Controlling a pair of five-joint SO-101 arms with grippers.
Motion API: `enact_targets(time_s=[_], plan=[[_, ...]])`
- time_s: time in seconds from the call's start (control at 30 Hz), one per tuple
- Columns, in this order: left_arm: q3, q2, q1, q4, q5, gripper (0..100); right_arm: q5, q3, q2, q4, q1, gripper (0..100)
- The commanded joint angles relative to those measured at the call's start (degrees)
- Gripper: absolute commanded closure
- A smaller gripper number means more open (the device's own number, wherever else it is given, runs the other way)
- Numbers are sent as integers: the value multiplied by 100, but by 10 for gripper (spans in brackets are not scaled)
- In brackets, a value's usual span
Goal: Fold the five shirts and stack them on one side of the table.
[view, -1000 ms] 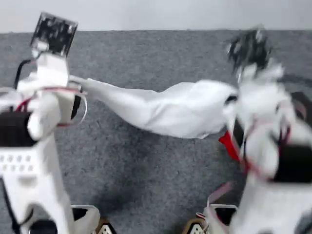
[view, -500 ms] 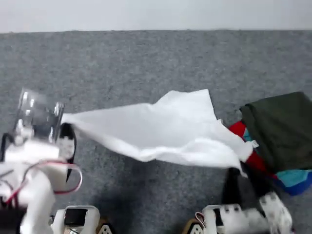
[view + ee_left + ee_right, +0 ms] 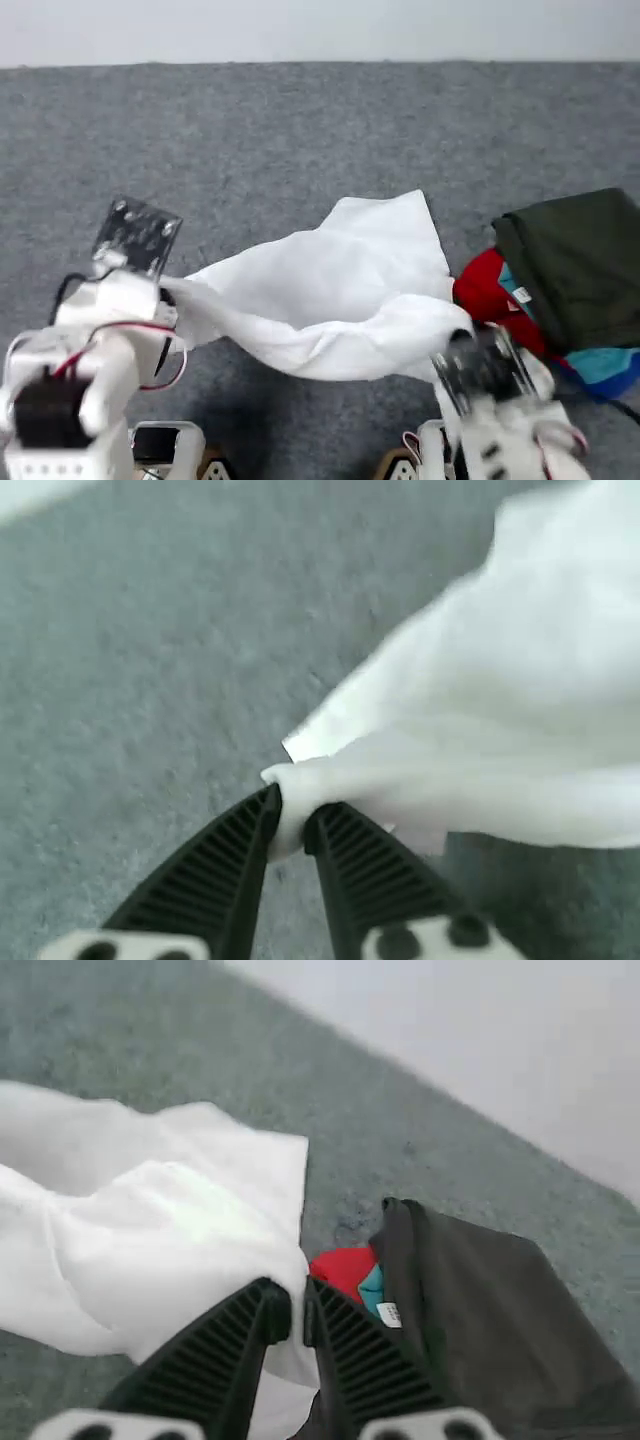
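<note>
The grey table (image 3: 300,130) has its widest open stretch on the far side and to the far left, which looks like the best room for spreading cloth. The near edge is crowded by both arms' bases.

The white shirt (image 3: 340,285) sits in the middle, slung between the two arms and not lying flat. Its far corner rests on the table, while its near edge sags in a loose roll. This looks like a shirt being stretched out so it can be laid down for folding.

At the right edge, three more shirts lie in a heap: a dark green shirt (image 3: 575,260) on top, a red shirt (image 3: 483,295) poking out beneath it on the left, and a blue shirt (image 3: 610,365) showing at its near side. The white shirt's right edge lies just beside the red one, so there is little slack on that side.

The left gripper (image 3: 292,810) pinches the white shirt's left corner between its fingers. The right gripper (image 3: 297,1305) has its fingers drawn narrow at the shirt's near right edge, apparently nipping the cloth.
</note>
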Motion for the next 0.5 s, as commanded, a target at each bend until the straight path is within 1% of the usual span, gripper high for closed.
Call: enact_targets(time_s=[0.0, 0.17, 0.33, 0.47], plan=[[31, 492, -44, 88, -185, 987, 273, 800, 224, -866, 48, 989], [31, 1574, -44, -62, -440, 987, 334, 1943, 567, -2484, -426, 989], [-4, 2558, -44, -747, -440, 987, 352, 2725, 1200, -4602, -488, 989], [-4, 3015, -53, -1275, -404, 987, 343, 3059, 1974, -6308, -497, 989]])
